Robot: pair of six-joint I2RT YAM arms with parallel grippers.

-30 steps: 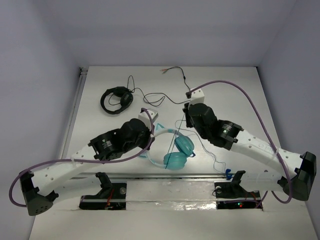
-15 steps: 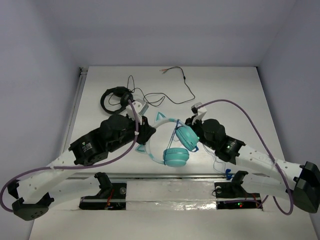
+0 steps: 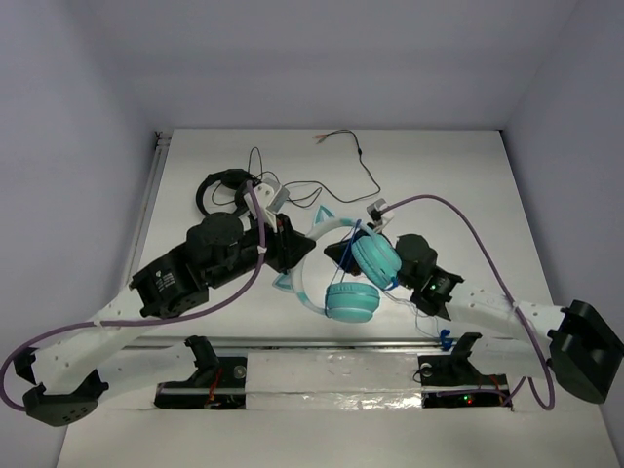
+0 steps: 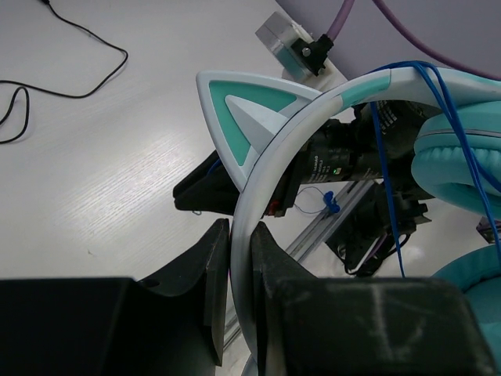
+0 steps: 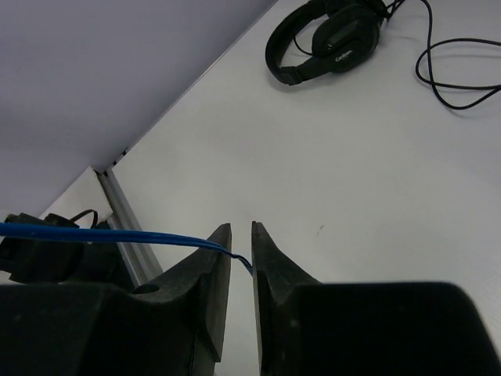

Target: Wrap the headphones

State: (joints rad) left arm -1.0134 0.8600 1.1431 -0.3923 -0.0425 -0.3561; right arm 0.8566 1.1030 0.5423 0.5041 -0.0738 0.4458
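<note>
Two headsets lie in view. The teal cat-eared headphones (image 3: 351, 300) are held up mid-table between the arms. The black headphones (image 5: 333, 39) sit far left, partly hidden from above by the left arm (image 3: 185, 273). The left gripper (image 4: 241, 235) pinches the headband (image 4: 270, 153). The right gripper (image 5: 241, 231) stands narrowly parted, with the blue cable (image 5: 117, 233) entering the gap.

Left hand (image 4: 241, 233), its two dark fingers (image 4: 211, 282) closed on the pale headband (image 4: 266, 176) of the headphones (image 4: 344, 94), white counter (image 4: 117, 180) behind. A white-and-teal cat ear (image 4: 250, 110) stands on the band. The blue cable (image 4: 389, 180) crosses the band beside the teal ear cups (image 4: 454, 172). Right arm (image 4: 344, 153) behind, black cable (image 4: 78, 82) upper left
</note>
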